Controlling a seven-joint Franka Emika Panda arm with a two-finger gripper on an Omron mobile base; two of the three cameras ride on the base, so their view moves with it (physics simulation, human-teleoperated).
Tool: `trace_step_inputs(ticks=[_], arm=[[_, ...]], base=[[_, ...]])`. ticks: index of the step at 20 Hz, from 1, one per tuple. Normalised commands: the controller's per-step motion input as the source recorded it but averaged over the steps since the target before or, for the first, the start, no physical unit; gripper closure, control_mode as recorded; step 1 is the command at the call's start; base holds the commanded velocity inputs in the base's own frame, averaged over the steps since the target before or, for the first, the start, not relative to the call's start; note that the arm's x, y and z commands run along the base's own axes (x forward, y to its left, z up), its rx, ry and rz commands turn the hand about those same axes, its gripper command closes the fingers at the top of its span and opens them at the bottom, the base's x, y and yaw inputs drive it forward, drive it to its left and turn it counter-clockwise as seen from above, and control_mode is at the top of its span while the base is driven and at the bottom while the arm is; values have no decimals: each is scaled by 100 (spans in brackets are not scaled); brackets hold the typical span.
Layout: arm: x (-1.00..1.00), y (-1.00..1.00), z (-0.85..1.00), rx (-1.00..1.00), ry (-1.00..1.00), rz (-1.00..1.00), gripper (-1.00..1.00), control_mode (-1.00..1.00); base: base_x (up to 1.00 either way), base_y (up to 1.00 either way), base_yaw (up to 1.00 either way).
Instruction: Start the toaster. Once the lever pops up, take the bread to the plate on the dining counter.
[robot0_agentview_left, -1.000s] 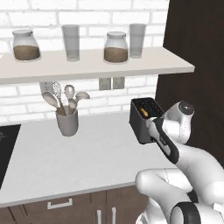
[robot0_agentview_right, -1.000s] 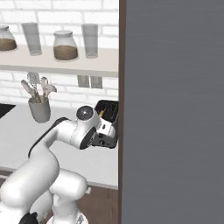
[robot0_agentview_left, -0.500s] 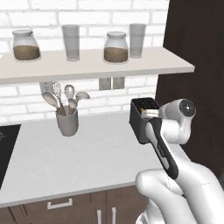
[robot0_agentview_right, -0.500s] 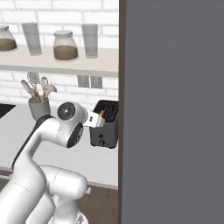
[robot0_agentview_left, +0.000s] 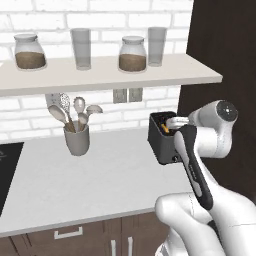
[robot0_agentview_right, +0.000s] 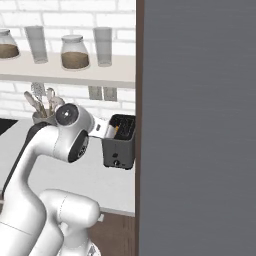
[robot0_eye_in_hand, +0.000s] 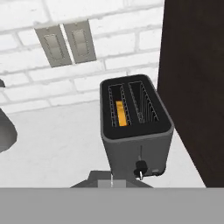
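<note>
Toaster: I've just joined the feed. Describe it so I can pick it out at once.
Follow the pale grey worktop under the brick wall to its right end, where a tall dark panel rises. The toaster stands against that panel, below two wall switches. Unlike the grey utensil pot further left, it is a dark box with two top slots, one holding orange-tan bread.

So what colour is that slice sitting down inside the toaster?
Golden orange; the bread shows best in the hand view, in the toaster's left slot.

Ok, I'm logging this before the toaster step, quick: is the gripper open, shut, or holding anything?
Gripper: cannot be told; its fingers are not clear in any view. It points at the toaster, with the bread in the left slot.
</note>
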Motion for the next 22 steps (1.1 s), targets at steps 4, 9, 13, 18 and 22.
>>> trace_step_inputs(ticks=[4,9,13,18,22], arm=[[-40,3,0,-3,10,4,100,-100],[-13,14,0,-10,0,1,100,-100],[0,25,1,-8,0,0,100,-100],[0,4,0,-2,2,0,100,-100],[6,0,4,0,4,0,-100,-100]], base=[[0,0,0],[0,0,0],[0,0,0],[0,0,0],[0,0,0]])
